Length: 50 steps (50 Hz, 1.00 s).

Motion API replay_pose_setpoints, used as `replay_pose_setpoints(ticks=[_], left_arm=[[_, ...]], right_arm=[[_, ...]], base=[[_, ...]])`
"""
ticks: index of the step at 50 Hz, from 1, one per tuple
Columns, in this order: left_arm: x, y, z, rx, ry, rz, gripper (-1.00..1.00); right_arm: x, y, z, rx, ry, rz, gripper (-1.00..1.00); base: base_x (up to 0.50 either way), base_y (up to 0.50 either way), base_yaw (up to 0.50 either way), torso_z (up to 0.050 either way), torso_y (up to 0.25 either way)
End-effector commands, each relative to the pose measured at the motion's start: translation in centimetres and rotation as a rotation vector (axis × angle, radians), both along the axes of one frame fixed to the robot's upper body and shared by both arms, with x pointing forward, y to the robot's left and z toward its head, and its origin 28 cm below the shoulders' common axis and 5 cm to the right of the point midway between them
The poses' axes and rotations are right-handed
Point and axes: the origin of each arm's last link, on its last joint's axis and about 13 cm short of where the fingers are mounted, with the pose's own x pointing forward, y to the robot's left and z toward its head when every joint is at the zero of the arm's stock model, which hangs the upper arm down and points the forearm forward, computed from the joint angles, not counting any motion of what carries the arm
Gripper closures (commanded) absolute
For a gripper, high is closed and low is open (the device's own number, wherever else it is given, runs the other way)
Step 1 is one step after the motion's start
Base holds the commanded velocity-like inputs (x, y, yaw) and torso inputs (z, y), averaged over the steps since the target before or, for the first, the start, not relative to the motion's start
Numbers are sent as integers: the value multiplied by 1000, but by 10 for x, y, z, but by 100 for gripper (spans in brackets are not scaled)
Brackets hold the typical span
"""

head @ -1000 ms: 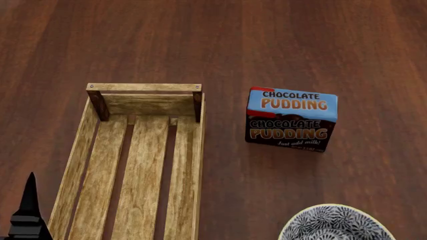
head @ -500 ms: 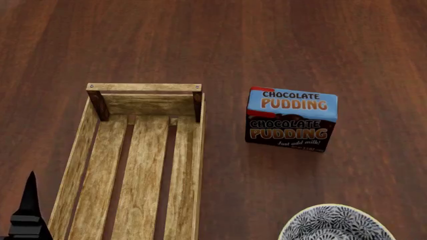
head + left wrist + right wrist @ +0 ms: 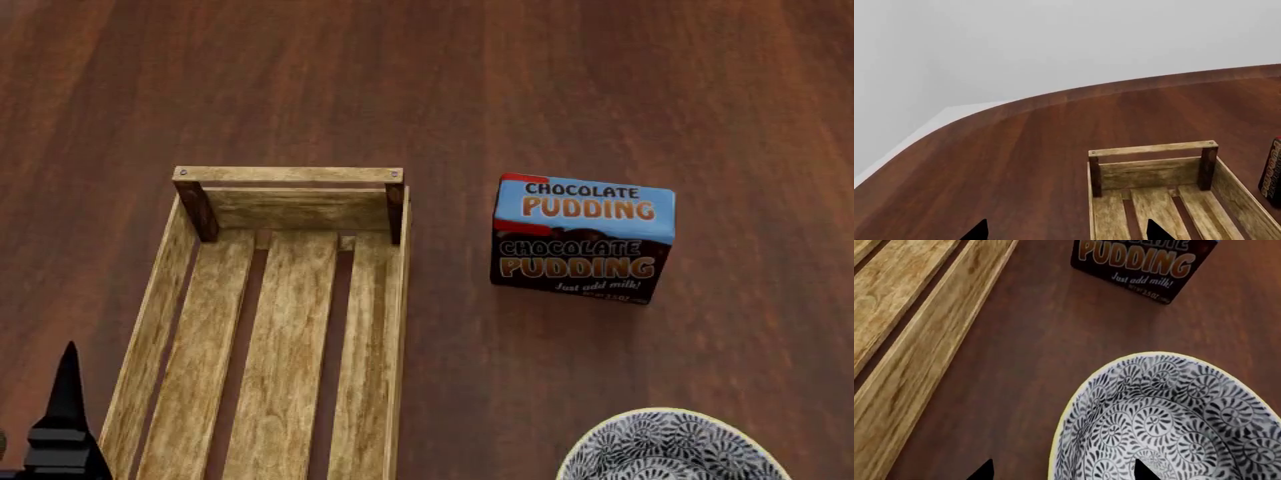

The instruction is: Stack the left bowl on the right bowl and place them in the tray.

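tray [image 3: 1157, 172] in l-wrist view: ahead on table [image 3: 1021, 165], l gripper [image 3: 1066, 231] tips spread, nothing held | head: bowl [image 3: 674, 447] near edge, right of tray, by pudding box [image 3: 583, 238] | r-wrist: r gripper [image 3: 1062, 471] tips apart straddling bowl rim, prob lining up grasp, no grip yet

Dark reddish-brown wood bench [image 3: 641, 80]. Light tan grained tray [image 3: 154, 300] with darker brown corner posts. Pudding box [image 3: 583, 238], blue over brown, orange lettering. Bowl [image 3: 1174, 425]: black-and-white swirl pattern, pale yellow rim.

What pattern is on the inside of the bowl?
Black-and-white swirling floral medallions with a pale yellow rim on the bowl, clearest in the right wrist view.
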Motion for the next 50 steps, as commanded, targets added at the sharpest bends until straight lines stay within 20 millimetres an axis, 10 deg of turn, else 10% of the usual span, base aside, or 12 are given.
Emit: replay_pose_setpoints(ticks=[1,50], left_arm=[[1,1,-4,-1,8,5,-100],[-1,-1,0,2,-4,-9,-100]], right_arm=[[5,2,-6,-6,18,10,-100],[13,0,-17,-36,56,13,-100]], base=[[0,0,0,0,0],[0,0,0,0,0]])
